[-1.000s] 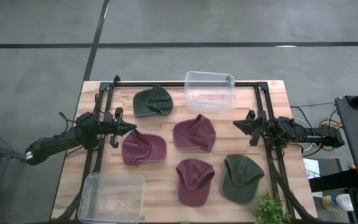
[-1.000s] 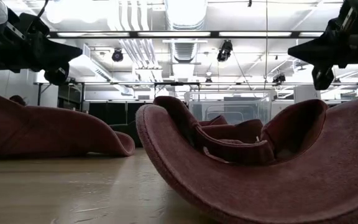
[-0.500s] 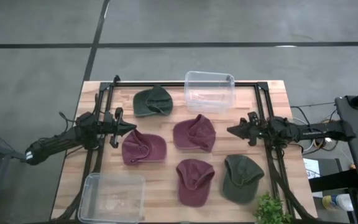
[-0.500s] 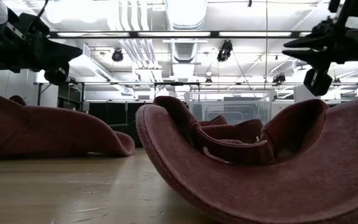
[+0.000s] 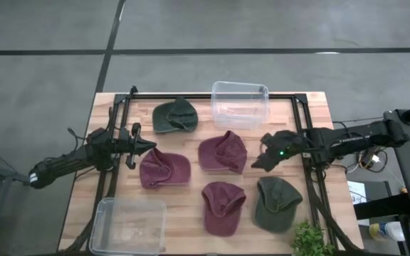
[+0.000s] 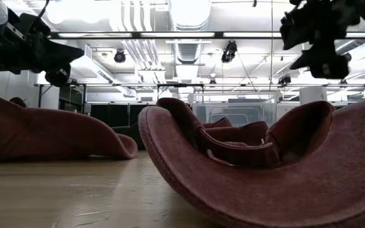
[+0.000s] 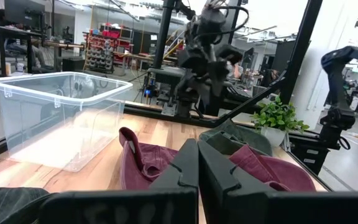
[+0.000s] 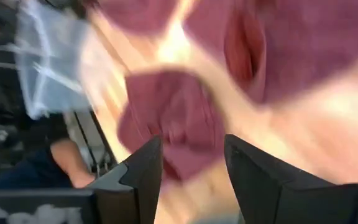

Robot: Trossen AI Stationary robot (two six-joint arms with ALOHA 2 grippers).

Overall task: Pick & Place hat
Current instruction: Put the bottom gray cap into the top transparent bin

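The soft, dark green fabric cap at front right will crumple, so the right gripper (image 5: 265, 161), fingers apart still above the table, should pinch its raised crown fold; the left gripper (image 5: 146, 146) waits, fingers together.

Three soft maroon fabric caps (image 5: 223, 152) and two dark green fabric caps (image 5: 174, 115) are seen on pale wood-grain tabletop (image 5: 319, 107).

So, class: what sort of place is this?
Probably a robotics lab or workshop: a wooden table with two mounted arms, exposed ceiling ducts, and stocked shelving in the room behind.
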